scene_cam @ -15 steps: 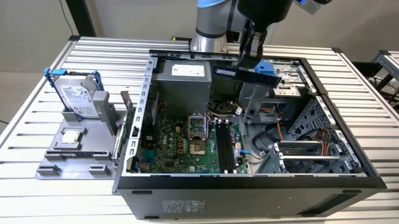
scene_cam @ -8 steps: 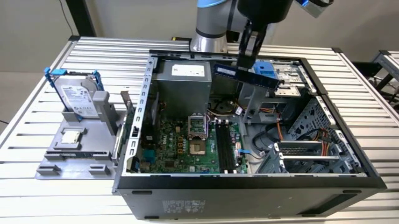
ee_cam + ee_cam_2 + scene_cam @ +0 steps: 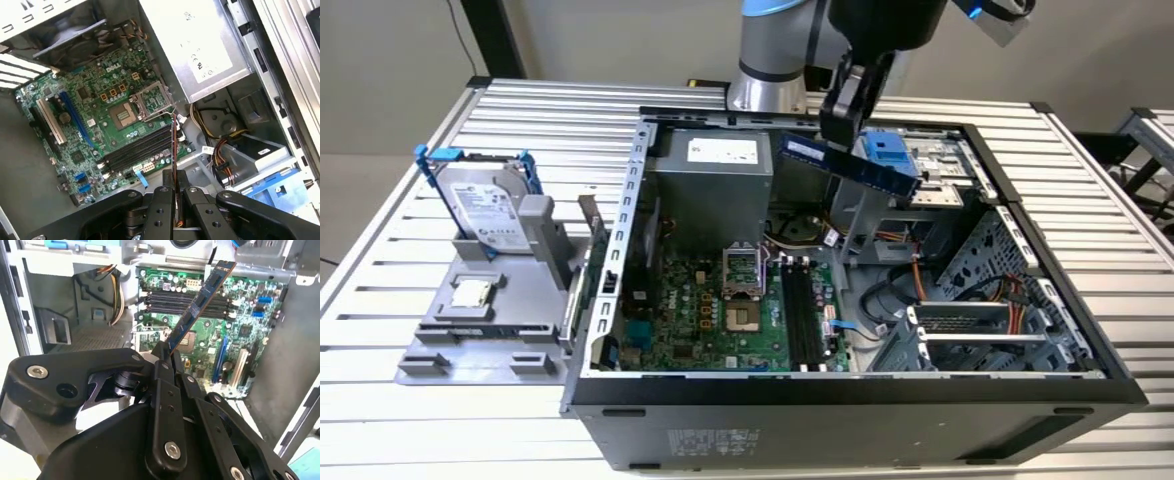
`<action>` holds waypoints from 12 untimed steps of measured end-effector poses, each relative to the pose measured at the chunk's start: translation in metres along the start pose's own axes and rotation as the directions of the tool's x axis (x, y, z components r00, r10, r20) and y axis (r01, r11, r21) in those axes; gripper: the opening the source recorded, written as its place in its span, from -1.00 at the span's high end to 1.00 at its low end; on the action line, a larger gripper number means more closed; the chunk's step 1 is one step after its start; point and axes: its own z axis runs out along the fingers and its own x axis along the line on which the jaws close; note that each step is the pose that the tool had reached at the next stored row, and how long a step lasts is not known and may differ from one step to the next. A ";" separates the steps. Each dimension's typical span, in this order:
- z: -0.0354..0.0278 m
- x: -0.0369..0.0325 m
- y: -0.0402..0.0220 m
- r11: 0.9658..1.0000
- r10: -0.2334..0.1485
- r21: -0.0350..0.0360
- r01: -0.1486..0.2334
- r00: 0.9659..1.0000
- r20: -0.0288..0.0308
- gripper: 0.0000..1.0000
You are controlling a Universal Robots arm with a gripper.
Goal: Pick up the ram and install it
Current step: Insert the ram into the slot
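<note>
The claw (image 3: 838, 128) pinches the ram (image 3: 854, 168) tight. It hangs tilted above the open computer case (image 3: 854, 420) — the green board (image 3: 700, 310) and its black slots (image 3: 807, 320) lie below.

Ribbed silver aluminium-slat surface (image 3: 520, 110) beneath the tool (image 3: 833, 136), plain beige wall (image 3: 614, 40) beyond it, pale grey floor (image 3: 358, 195) alongside.

Exterior view: illumination is even and diffuse. The slatted table (image 3: 454, 430) reads bright. The computer case (image 3: 854, 425) interior is shaded. In the second wrist view the black gripper (image 3: 167, 352) links render dark and soft, while the ram (image 3: 200, 305) and motherboard (image 3: 250, 325) are crisp. The first wrist view blows the table slats out to white.
</note>
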 end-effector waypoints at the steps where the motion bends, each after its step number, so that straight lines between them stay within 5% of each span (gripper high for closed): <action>1: 0.0000 0.0000 0.0000 1.000 0.019 0.000 -0.019 1.000 0.000 1.00; 6: 0.0004 0.0000 0.0000 0.994 0.109 0.003 -0.109 0.994 0.002 1.00; 12: 0.0009 0.0000 0.0000 0.976 0.217 0.005 -0.217 0.976 0.005 1.00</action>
